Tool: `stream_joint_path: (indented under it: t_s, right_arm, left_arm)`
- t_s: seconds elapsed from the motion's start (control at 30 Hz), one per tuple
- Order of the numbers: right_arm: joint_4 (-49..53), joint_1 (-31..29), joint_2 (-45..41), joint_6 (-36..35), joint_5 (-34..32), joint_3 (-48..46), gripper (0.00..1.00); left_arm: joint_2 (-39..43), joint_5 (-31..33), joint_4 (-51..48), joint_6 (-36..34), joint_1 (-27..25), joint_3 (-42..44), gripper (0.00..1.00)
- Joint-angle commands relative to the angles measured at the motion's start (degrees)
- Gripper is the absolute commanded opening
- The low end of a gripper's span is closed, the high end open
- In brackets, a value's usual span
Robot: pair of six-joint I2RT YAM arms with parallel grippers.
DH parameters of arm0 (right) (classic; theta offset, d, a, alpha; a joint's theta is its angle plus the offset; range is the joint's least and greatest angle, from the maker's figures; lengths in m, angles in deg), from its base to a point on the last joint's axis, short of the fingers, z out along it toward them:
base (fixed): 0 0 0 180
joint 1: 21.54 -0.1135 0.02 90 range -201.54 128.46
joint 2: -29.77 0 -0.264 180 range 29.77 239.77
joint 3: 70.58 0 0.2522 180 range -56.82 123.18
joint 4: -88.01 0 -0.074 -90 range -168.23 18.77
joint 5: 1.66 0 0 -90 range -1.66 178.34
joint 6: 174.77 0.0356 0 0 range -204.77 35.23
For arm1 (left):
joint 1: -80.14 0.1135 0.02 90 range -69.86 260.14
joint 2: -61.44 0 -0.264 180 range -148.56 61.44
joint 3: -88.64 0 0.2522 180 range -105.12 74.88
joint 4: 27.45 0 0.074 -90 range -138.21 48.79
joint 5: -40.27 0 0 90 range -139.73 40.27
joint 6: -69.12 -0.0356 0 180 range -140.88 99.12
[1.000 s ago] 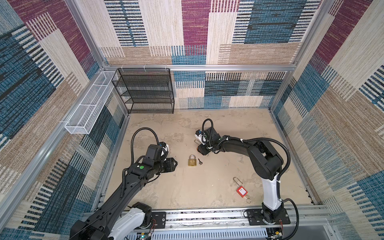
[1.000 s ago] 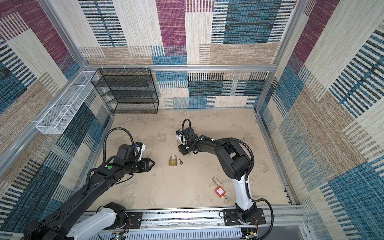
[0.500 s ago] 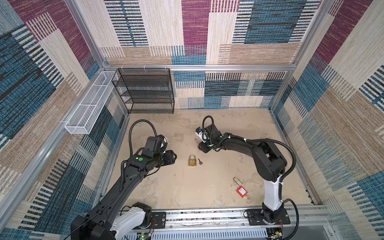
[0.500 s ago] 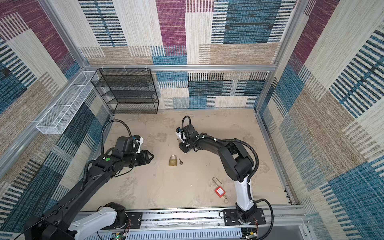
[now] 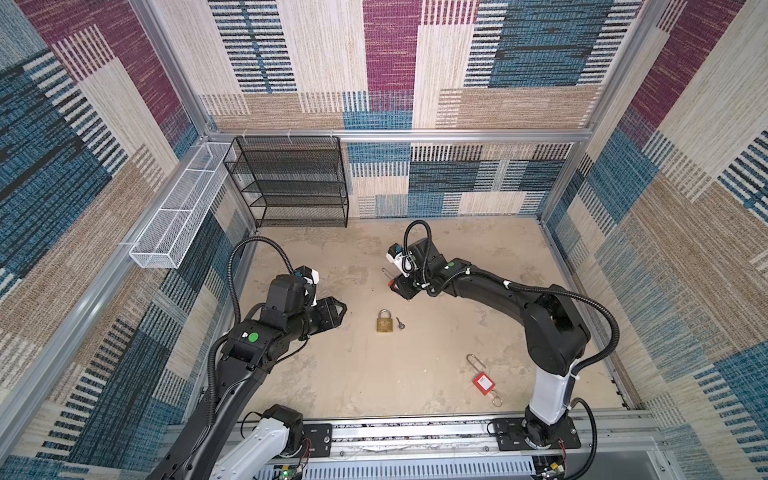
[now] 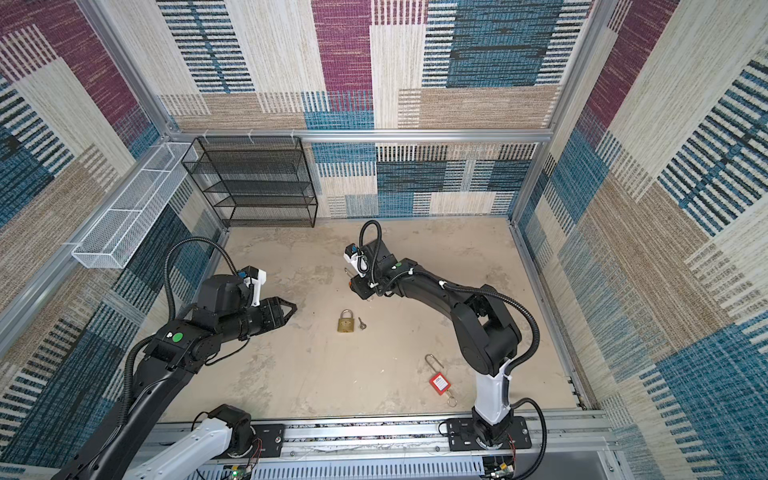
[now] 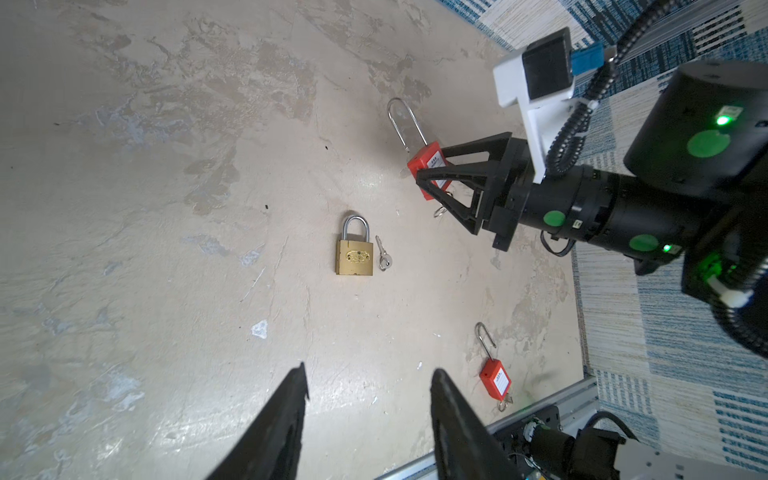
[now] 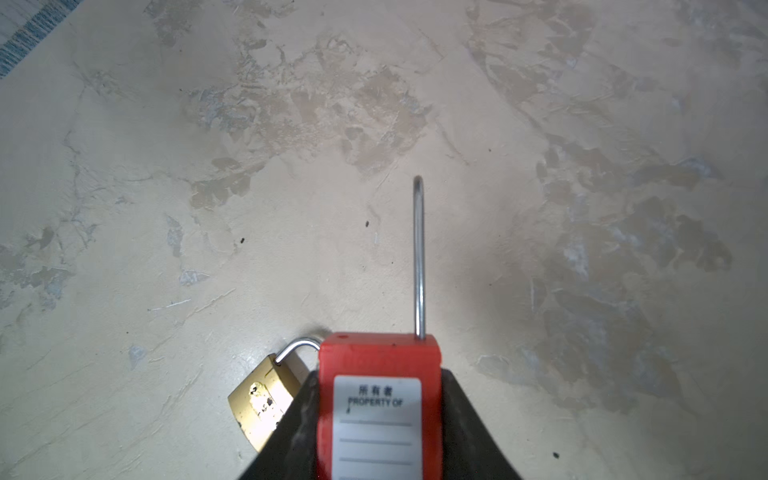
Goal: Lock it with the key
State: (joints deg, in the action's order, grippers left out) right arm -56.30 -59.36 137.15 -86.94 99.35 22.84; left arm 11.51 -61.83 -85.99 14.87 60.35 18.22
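A brass padlock (image 5: 385, 322) (image 6: 345, 322) (image 7: 354, 253) lies flat mid-floor, shackle shut, with a small silver key (image 5: 400, 323) (image 6: 362, 323) (image 7: 383, 257) loose beside it. My left gripper (image 5: 343, 309) (image 6: 293, 307) (image 7: 368, 382) hovers to its left, open and empty. Behind the brass padlock, my right gripper (image 5: 397, 286) (image 6: 355, 286) (image 8: 378, 374) is shut on a red padlock (image 7: 424, 160) (image 8: 378, 399) with a white label; its long shackle (image 8: 419, 257) points away from the gripper.
A second red padlock (image 5: 483, 382) (image 6: 439, 382) (image 7: 495, 380) with a key ring lies front right. A black wire rack (image 5: 291, 183) stands at the back left, a white wire basket (image 5: 178, 224) hangs on the left wall, and a metal rail (image 5: 415, 432) runs along the front.
My left gripper has risen a little, staying open. The right gripper has lifted the red padlock off the table while its elbow has swung slightly right.
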Motion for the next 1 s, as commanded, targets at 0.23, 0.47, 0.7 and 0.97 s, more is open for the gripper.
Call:
stream_joint_path:
  t_s: [0.23,0.47,0.7,0.97]
  right_arm:
    - [-2.8,-3.4,2.0,3.6,1.5,2.3,0.28]
    - [4.1,-5.1,7.0,2.2,4.1,14.0,0.28]
    - [3.9,-5.1,4.6,0.9,3.5,14.1,0.28]
    - [2.2,-5.2,-3.7,2.7,5.8,6.6,0.28]
  left_arm:
    - [-1.3,2.1,-0.9,0.8,0.1,-3.6,0.52]
    - [-5.1,2.3,9.3,4.0,0.5,-6.2,0.54]
    - [-15.4,-5.5,13.6,4.4,1.2,-9.1,0.55]
    - [-18.1,-11.7,25.6,11.1,1.2,-2.8,0.52]
